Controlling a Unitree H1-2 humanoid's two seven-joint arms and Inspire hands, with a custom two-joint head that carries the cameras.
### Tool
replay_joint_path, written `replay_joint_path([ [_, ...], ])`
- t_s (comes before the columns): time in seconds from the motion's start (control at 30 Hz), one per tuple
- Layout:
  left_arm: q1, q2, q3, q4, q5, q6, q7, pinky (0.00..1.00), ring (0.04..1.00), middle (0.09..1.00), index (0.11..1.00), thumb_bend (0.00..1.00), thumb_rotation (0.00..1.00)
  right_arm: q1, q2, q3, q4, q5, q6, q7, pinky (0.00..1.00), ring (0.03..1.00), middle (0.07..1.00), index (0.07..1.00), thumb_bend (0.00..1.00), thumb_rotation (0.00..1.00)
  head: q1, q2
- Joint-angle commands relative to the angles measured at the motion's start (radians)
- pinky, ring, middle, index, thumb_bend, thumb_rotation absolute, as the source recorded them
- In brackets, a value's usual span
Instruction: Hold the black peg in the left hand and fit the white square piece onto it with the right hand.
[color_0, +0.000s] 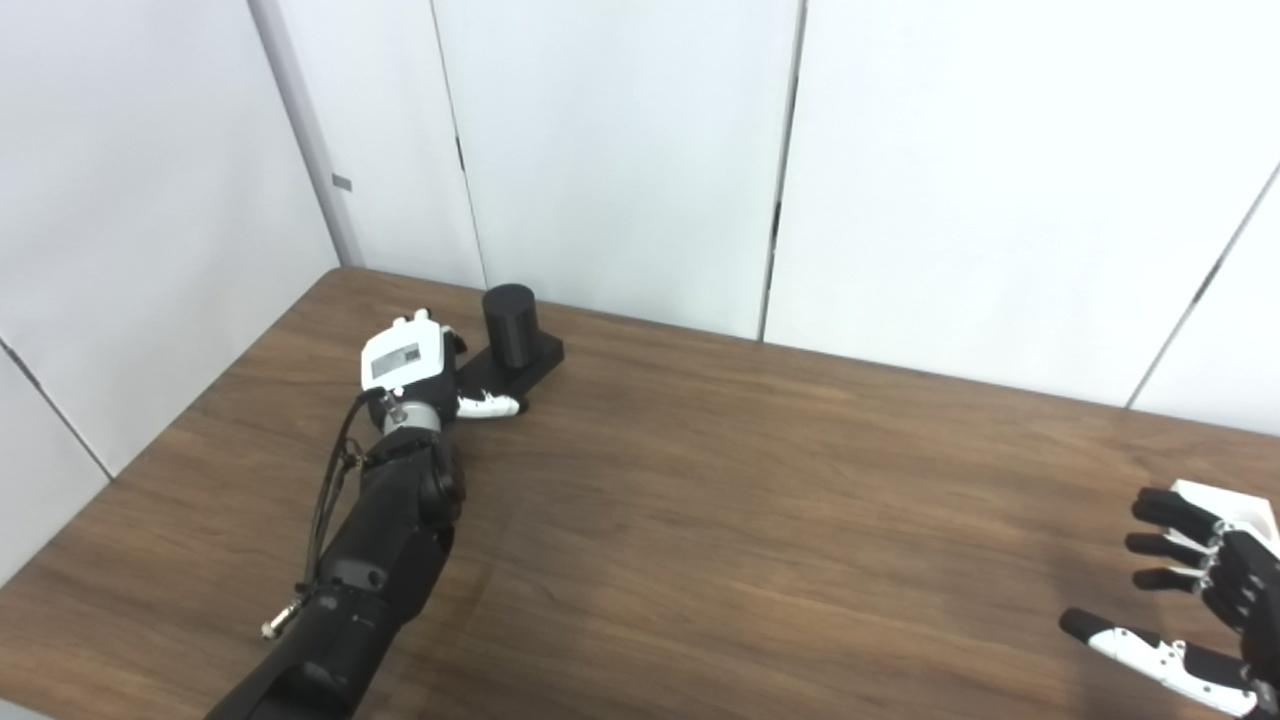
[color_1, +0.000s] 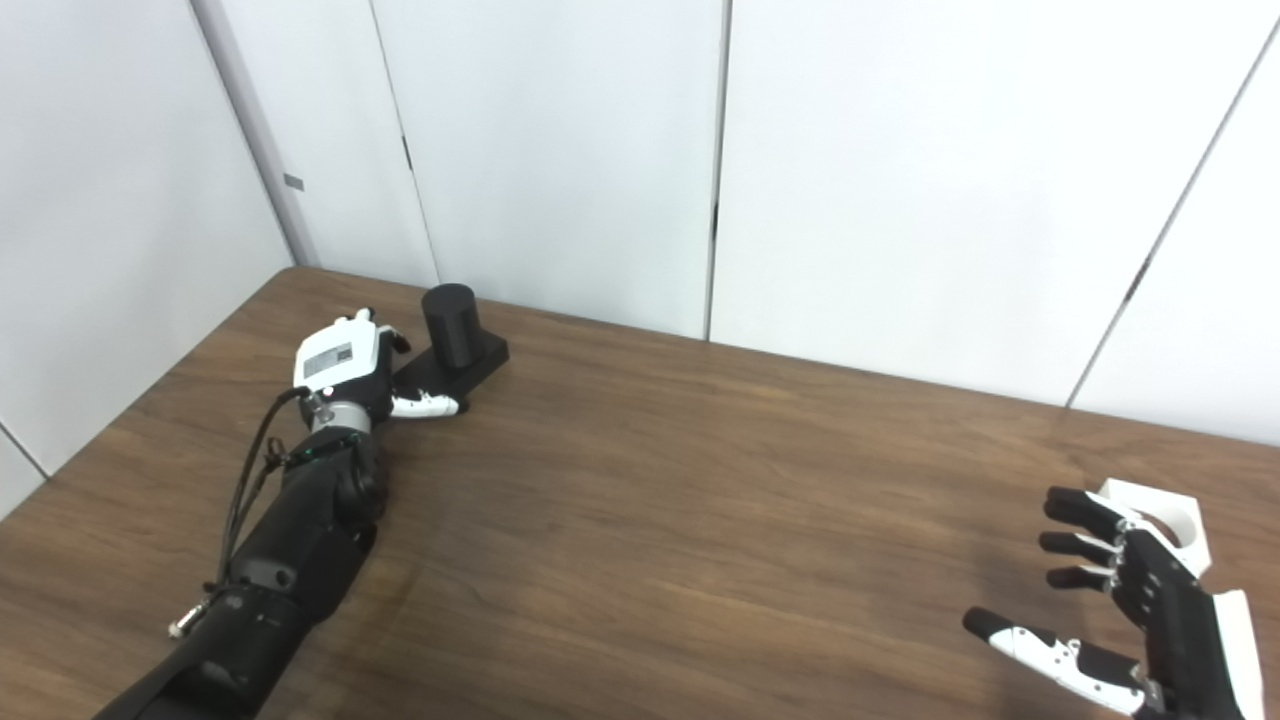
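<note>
The black peg is a short upright cylinder on a flat black base, standing on the table at the far left. My left hand lies against the near end of that base, its white thumb stretched along the base's front edge. The hand's white back hides its fingers, so its grip cannot be made out. At the right edge lies the white square piece with a round hole. My right hand hovers just in front of it, partly open, fingers spread and thumb apart, not touching it.
The brown wooden table runs to white wall panels close behind the peg. The table's left edge slants near my left forearm. A cable loops along that forearm.
</note>
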Motion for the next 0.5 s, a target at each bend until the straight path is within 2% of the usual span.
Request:
replay_joint_path([
  [0.0, -0.049, 0.044, 0.011, -0.030, 0.033, 0.003, 0.006, 0.95, 1.000, 0.976, 0.686, 1.00, 0.48, -0.019, -0.006, -0.011, -0.044, -0.005, -0.020, -0.004, 0.55, 0.677, 0.737, 0.715, 0.55, 0.00, 0.001, 0.001],
  [0.23, -0.044, 0.056, 0.007, -0.022, 0.069, 0.003, -0.053, 1.00, 1.000, 0.968, 0.691, 0.95, 0.41, -0.017, -0.005, -0.009, -0.049, -0.006, -0.010, -0.002, 0.56, 0.685, 0.744, 0.724, 0.54, 0.00, 0.002, 0.008],
  [0.47, -0.034, 0.072, 0.003, -0.040, 0.071, 0.003, -0.115, 1.00, 1.000, 0.969, 0.652, 0.97, 0.32, -0.016, -0.006, -0.010, -0.048, -0.003, -0.019, -0.002, 0.56, 0.677, 0.742, 0.724, 0.54, 0.00, -0.002, 0.015],
])
